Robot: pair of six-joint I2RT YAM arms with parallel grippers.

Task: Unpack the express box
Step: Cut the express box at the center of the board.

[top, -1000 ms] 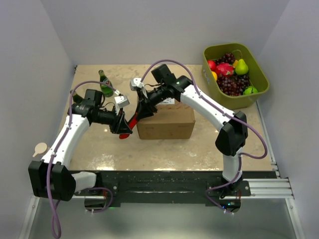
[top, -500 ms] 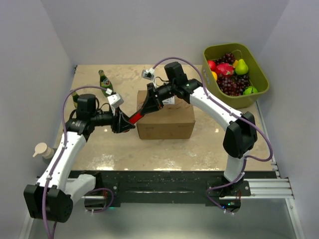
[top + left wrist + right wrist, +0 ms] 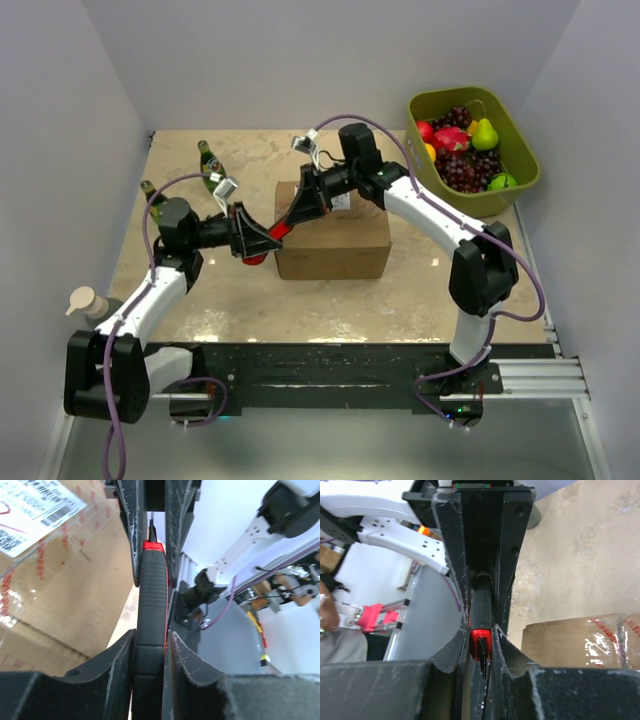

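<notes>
The express box point(image 3: 335, 243) is a brown carton in the middle of the table, taped shut, with a white label point(image 3: 340, 203) on top. A utility knife point(image 3: 279, 230) with a black grip and a red blade end hangs over the box's left edge, clamped between both grippers. My left gripper point(image 3: 258, 243) is shut on the black grip point(image 3: 150, 605). My right gripper point(image 3: 300, 210) is shut on the red blade end point(image 3: 481, 642). In the left wrist view the box point(image 3: 60, 585) and its label point(image 3: 30, 515) lie to the left of the knife.
An olive-green tub point(image 3: 520, 175) full of fruit stands at the back right. Two green bottles point(image 3: 211, 168) point(image 3: 150, 192) stand at the back left, behind my left arm. A small beige bottle point(image 3: 85, 300) sits off the table's left edge.
My right gripper has shifted right and closed on the knife's red end. The left arm has swung its elbow inward. The knife is now a little higher, at the box's left top edge.
</notes>
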